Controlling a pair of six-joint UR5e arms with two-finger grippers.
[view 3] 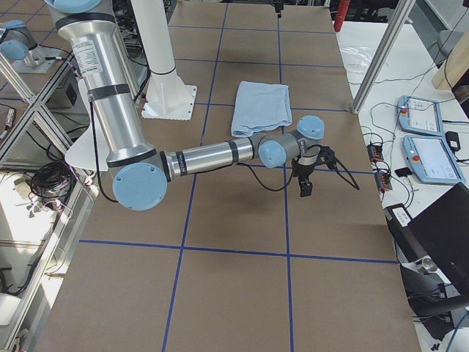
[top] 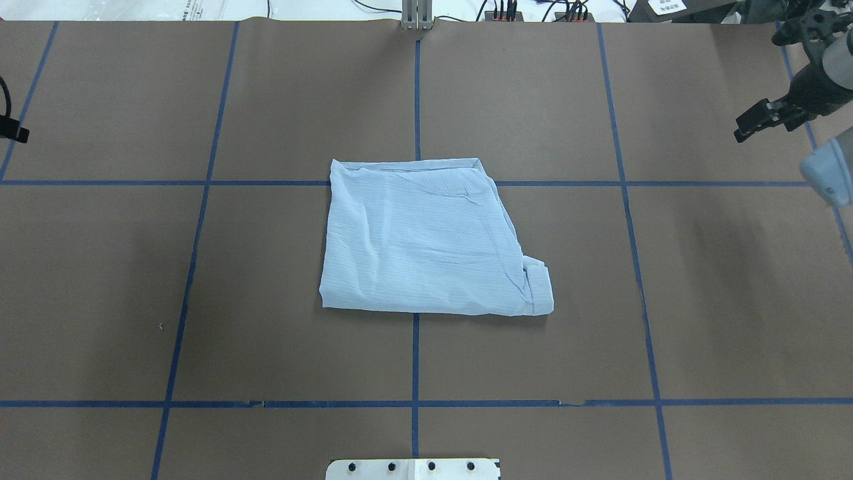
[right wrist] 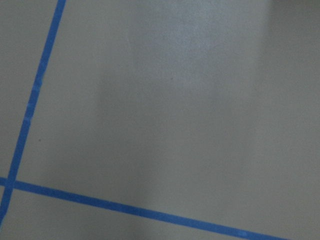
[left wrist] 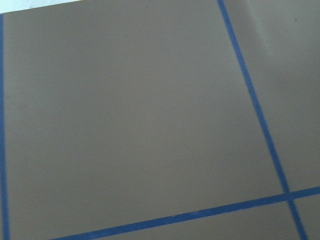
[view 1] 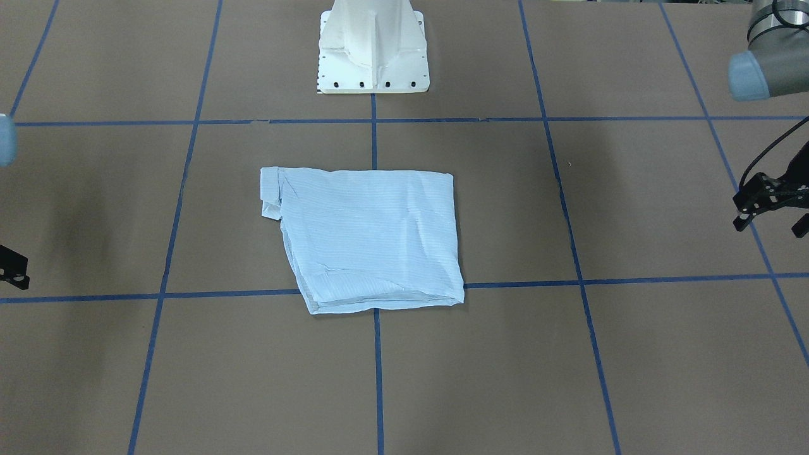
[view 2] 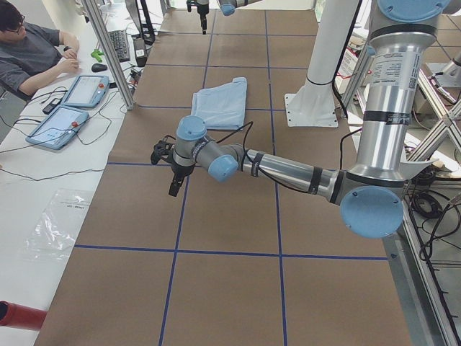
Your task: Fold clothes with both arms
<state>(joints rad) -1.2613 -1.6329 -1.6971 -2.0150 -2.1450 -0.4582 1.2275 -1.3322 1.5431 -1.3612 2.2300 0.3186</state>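
The light blue striped shirt (view 1: 373,234) lies folded into a rough rectangle at the middle of the brown table, and it also shows in the overhead view (top: 426,240). A cuff or collar corner sticks out at its near right corner (top: 540,287). My left gripper (view 1: 771,224) hovers over the table far to the shirt's left, fingers apart and empty. My right gripper (top: 746,127) hovers far to the shirt's right, also apart and empty. Both wrist views show only bare table and blue tape.
The white pedestal base (view 1: 373,57) stands behind the shirt on my side. Blue tape lines (top: 416,100) grid the table. An operator (view 2: 29,50) sits at a side bench with two tablets (view 2: 86,90) beyond the far edge. Aluminium posts (view 2: 108,50) stand at that edge.
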